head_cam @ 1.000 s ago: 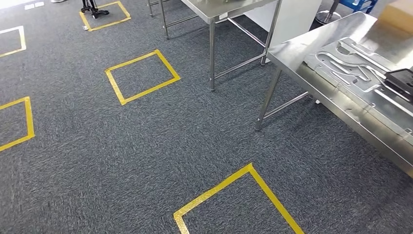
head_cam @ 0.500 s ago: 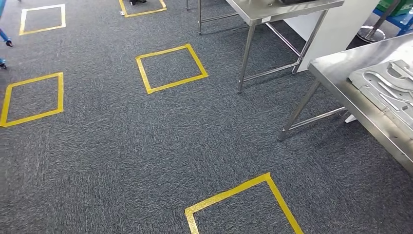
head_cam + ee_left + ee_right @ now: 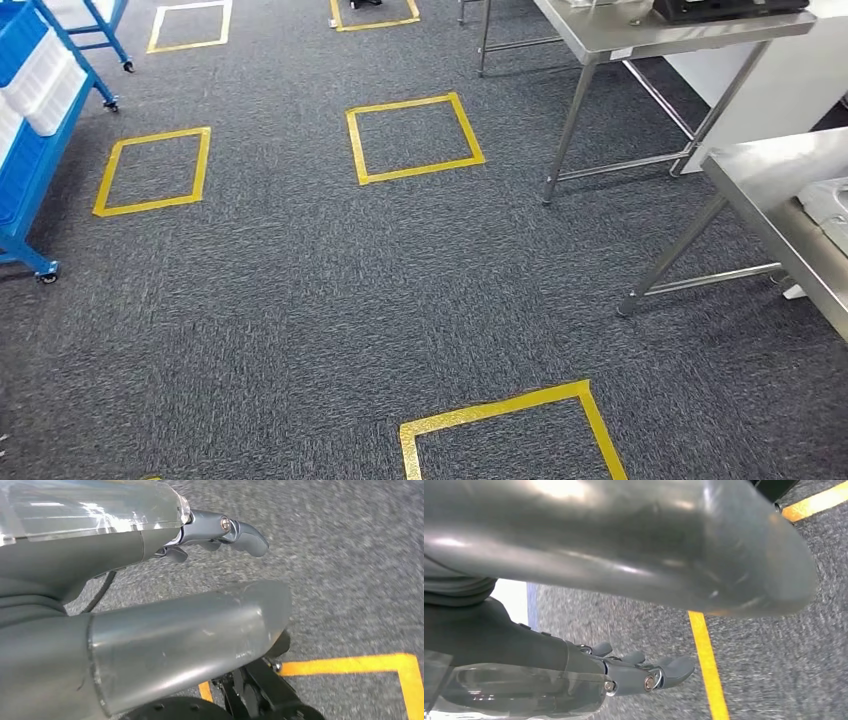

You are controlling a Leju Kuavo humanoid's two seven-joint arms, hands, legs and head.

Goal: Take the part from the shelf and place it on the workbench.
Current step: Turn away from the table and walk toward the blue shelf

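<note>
head view looks down on dark grey speckled carpet floor [image 3: 300, 300] marked w/ yellow tape squares: one near the middle top [image 3: 414, 138], one to its left [image 3: 153, 170], one partly cut off at the bottom edge [image 3: 510, 430]. blue metal shelf trolley on castors [image 3: 30, 150] stands at the left edge, holding white trays [image 3: 45, 70]; can't tell whether the part lies among them. shiny steel desk w/ thin legs [image 3: 640, 35] stands at top right, a black flat object [image 3: 725, 8] on it. a second shiny steel desk [image 3: 770, 190] comes in at the right edge, w/ a pale grey moulded tray [image 3: 828, 205] just showing on its top. white panel [image 3: 770, 90] stands btwn the two desks.

left wrist view: left hand [image 3: 210, 530] hangs over blurred carpet, dark grey fingers [image 3: 245, 535] slightly curled and apart, nothing in them. a yellow tape line [image 3: 350, 664] runs on the floor below.

right wrist view: right hand [image 3: 634, 672] hangs over carpet too, its fingers [image 3: 674, 669] loosely bent and apart, nothing held; a yellow tape strip [image 3: 706, 660] crosses the floor beside them.
</note>
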